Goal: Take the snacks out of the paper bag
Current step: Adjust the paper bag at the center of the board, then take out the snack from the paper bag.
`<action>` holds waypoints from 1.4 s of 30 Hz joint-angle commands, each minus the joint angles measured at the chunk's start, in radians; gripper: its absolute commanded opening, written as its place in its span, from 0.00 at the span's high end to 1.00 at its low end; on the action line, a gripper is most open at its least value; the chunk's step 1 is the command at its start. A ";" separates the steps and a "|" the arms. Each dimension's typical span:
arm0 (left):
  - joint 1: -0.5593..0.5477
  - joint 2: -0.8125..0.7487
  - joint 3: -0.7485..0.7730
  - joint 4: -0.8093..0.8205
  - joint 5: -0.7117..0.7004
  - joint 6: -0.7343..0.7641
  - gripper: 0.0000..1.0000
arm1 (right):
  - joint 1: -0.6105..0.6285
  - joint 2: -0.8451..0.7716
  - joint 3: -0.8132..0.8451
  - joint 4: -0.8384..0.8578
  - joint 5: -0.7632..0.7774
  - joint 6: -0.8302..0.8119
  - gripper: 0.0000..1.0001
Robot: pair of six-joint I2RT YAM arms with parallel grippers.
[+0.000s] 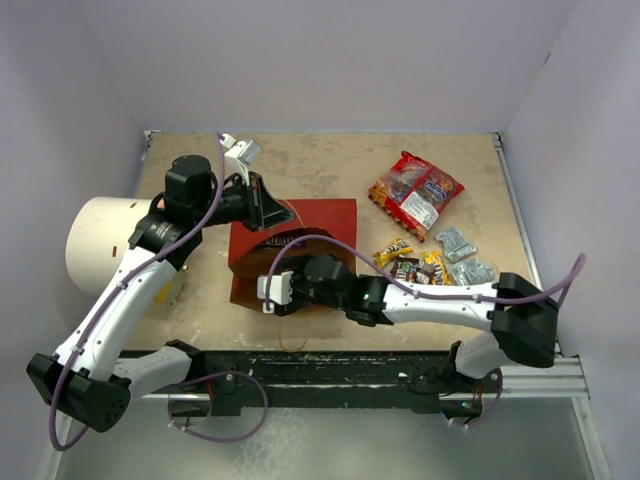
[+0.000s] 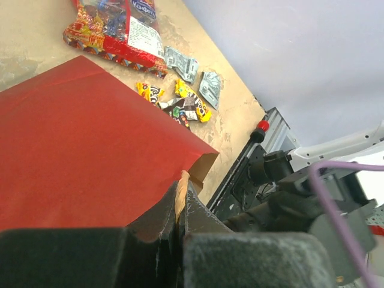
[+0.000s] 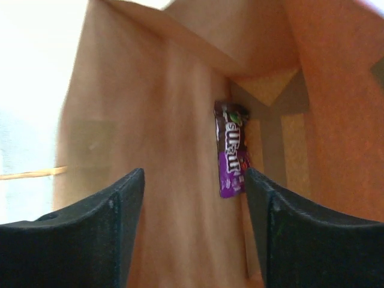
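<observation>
Reaching into the paper bag (image 1: pixel 318 215), the right gripper (image 3: pixel 193 174) holds its jaws wide and empty before a purple candy pack (image 3: pixel 230 153) lying deep against the inner fold. The left gripper (image 2: pixel 182 193), clamped on the bag's handle, holds the mouth open. A clean grab likely means pushing deeper and straddling the pack's narrow width before closing.

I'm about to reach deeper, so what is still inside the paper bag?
One purple candy pack lies deep inside the paper bag, ahead of the open right gripper. Its fingers block the near part, so more could be hidden.
</observation>
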 commanded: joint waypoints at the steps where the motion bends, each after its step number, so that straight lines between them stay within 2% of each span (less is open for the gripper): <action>1: -0.003 0.003 0.068 0.058 0.031 -0.019 1.00 | 0.002 0.069 0.015 0.146 0.168 -0.015 0.34; 5: -0.003 0.015 0.101 0.046 0.046 -0.017 1.00 | -0.002 0.171 0.058 0.171 0.195 -0.031 0.37; 12: -0.003 0.017 0.133 0.003 0.054 0.008 1.00 | -0.055 0.291 0.071 0.256 0.201 -0.027 0.37; 24: -0.003 0.023 0.166 -0.048 0.084 0.039 1.00 | -0.161 0.419 0.100 0.367 0.057 -0.108 0.32; 36: -0.003 0.037 0.185 -0.064 0.120 0.045 1.00 | -0.195 0.543 0.245 0.311 -0.047 -0.194 0.25; 42: -0.004 0.038 0.188 -0.076 0.124 0.049 1.00 | -0.195 0.625 0.330 0.272 -0.066 -0.160 0.25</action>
